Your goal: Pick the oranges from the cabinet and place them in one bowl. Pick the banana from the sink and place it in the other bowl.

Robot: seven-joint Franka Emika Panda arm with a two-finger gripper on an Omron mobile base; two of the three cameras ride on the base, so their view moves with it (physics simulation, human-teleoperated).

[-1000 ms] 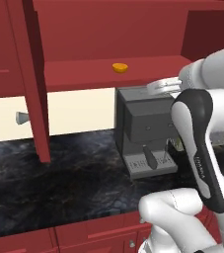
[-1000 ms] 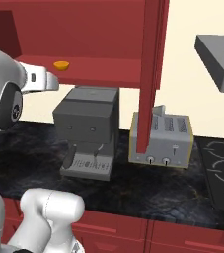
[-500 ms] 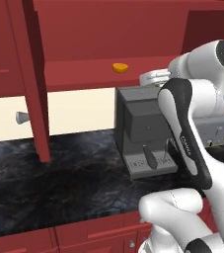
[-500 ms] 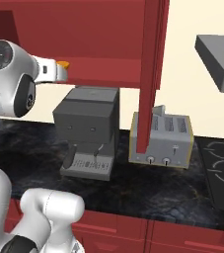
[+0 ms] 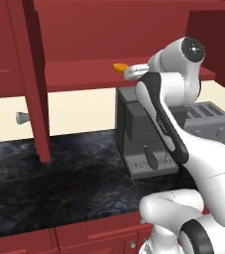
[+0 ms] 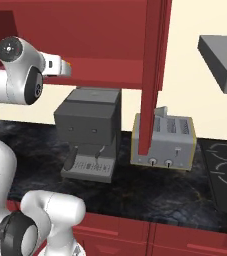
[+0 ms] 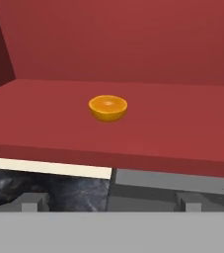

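1. Nearest, the gripper (image 5: pixel 126 73) sits at upper centre of the left base view, mostly hidden behind the arm, its fingers spread wide and holding nothing.
2. Just beyond, an orange (image 7: pixel 108 107) lies on the cabinet (image 7: pixel 192 123) shelf, centre of the hand view, apart from the gripper.
3. Below, the coffee machine (image 6: pixel 89 131) stands partly hidden.

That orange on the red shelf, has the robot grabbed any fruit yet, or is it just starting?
Just starting, it seems. One orange still lies on the cabinet shelf, untouched. The gripper, jaws open and empty, is level with the shelf and aimed at the fruit. Nothing looks done yet: bowls, sink and banana are out of frame here.
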